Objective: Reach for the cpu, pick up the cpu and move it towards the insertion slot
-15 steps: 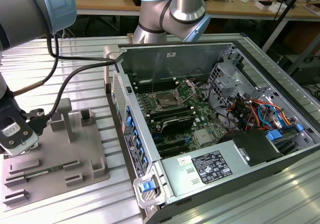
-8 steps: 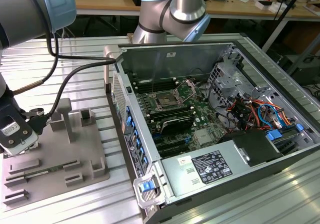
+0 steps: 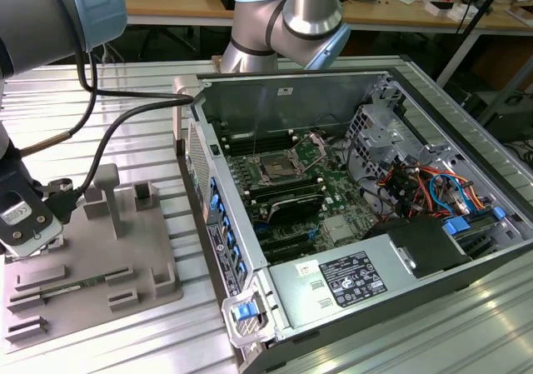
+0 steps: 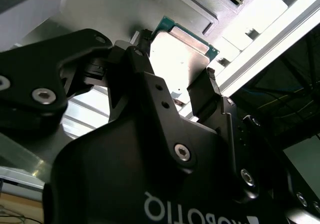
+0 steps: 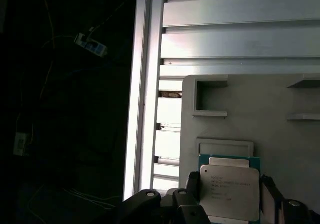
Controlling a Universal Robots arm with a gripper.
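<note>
The cpu (image 5: 230,191), a silvery square plate with a thin green rim, sits between my gripper's (image 5: 231,184) two black fingers (image 5: 194,183) just over the grey plastic fixture (image 5: 280,134). In the second wrist view the fingers (image 4: 202,92) press against opposite edges of the cpu (image 4: 182,52), so the gripper (image 4: 175,67) is shut on it. In the exterior view the gripper (image 3: 29,224) hangs low over the fixture (image 3: 92,266) at the exterior view's left. The insertion slot (image 3: 275,170), a silver-framed socket, lies on the green motherboard inside the open computer case, well to the right of the gripper.
The open computer case (image 3: 350,216) takes up the middle and right of the ribbed aluminium table (image 3: 125,91), with its tall side wall (image 3: 212,216) between fixture and motherboard. Black cables (image 3: 108,132) run from the wrist. The arm's base (image 3: 266,24) stands behind the case.
</note>
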